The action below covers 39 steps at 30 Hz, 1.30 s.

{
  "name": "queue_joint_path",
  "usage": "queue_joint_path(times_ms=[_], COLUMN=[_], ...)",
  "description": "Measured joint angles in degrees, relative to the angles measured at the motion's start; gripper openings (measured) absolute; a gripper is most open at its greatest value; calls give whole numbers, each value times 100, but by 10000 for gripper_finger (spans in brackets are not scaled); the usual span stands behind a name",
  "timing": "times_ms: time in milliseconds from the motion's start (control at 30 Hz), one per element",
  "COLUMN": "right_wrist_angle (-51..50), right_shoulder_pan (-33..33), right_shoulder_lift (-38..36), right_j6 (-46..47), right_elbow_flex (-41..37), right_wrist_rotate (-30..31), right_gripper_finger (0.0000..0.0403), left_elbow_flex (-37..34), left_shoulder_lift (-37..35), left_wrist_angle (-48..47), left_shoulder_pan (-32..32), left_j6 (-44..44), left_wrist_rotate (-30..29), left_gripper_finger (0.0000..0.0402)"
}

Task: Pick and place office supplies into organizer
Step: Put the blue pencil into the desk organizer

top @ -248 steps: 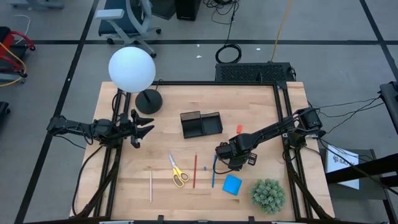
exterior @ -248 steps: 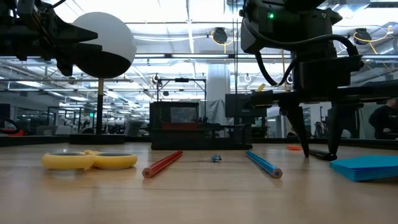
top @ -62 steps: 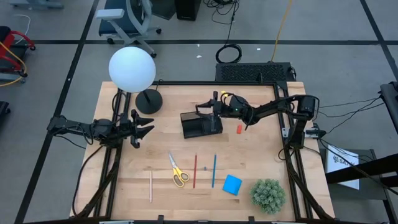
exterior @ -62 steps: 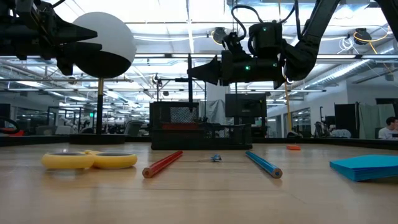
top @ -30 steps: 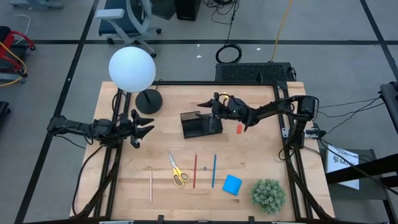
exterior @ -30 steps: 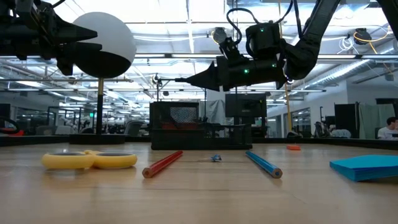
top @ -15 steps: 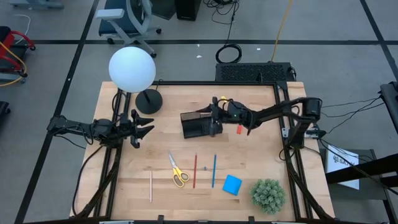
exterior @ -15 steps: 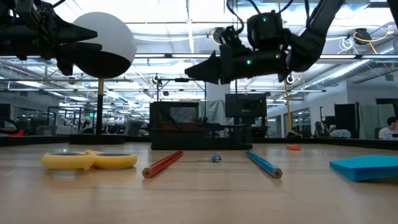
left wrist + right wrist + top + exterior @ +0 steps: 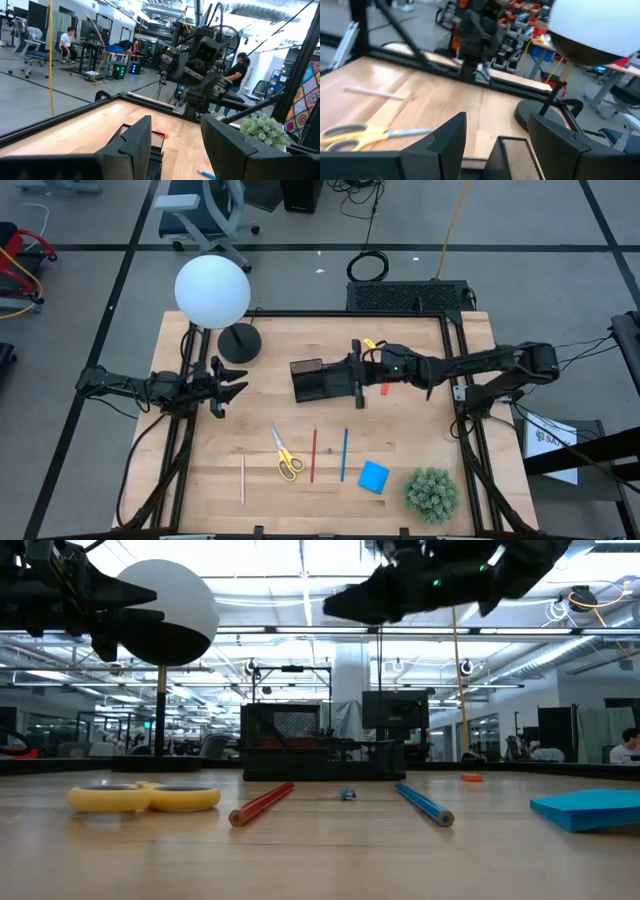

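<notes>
The black organizer (image 9: 322,380) stands at the table's middle. My right gripper (image 9: 353,380) hovers level above its right end, open, with nothing between its fingers; the wrist view shows the organizer's mesh wall (image 9: 516,156) below it. On the near half lie the yellow-handled scissors (image 9: 285,454), a red pencil (image 9: 313,454), a blue pencil (image 9: 344,454), a pale wooden pencil (image 9: 242,478) and a blue notepad (image 9: 373,476). A small red eraser (image 9: 384,388) lies right of the organizer. My left gripper (image 9: 236,385) waits open at the table's left.
A lamp with a white globe (image 9: 212,292) and a round black base (image 9: 239,343) stands at the far left. A green spiky plant ball (image 9: 432,492) sits at the near right corner. People sit in the room beyond the table.
My right gripper has risen and swung toward the table's far edge, its arm stretching out level over the organizer's right end, and it has rolled slightly. It has stayed open. Nothing on the table has moved.
</notes>
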Motion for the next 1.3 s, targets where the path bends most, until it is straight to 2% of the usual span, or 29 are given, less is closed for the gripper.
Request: queue_joint_path(times_ms=[167, 300, 467, 900, 1000, 1067, 1167, 1300], right_wrist_angle=[-752, -1827, -2840, -4379, -4578, -4923, -5563, -6306], right_shoulder_pan=[172, 352, 684, 1406, 1503, 1585, 1687, 1802], right_shoulder_lift=[-510, -731, -726, -674, -586, -431, -52, 633], right_j6=[-68, -137, -442, -834, -915, -1020, -1193, -1372], right_elbow_flex=[16, 276, 746, 1630, 1805, 1969, 2391, 3069], right_wrist_rotate=[-6, -7, -7, 194, 214, 447, 733, 754], right_gripper_finger=[200, 201, 199, 197, 196, 196, 196, 196], left_elbow_flex=[0, 0, 0, 0, 0, 0, 0, 0], left_shoulder_lift=[0, -2, -2, 0, 0, 0, 7, 20], left_wrist_angle=[-23, -21, -19, -22, -90, -111, -122, -112], left_shoulder_pan=[1, 1, 1, 1, 1, 1, 1, 1], left_j6=[19, 19, 19, 21, 23, 19, 17, 17], left_wrist_rotate=[0, 0, -2, -4, -56, -139, -153, -153], left_gripper_finger=[170, 170, 170, 170, 170, 170, 170, 170])
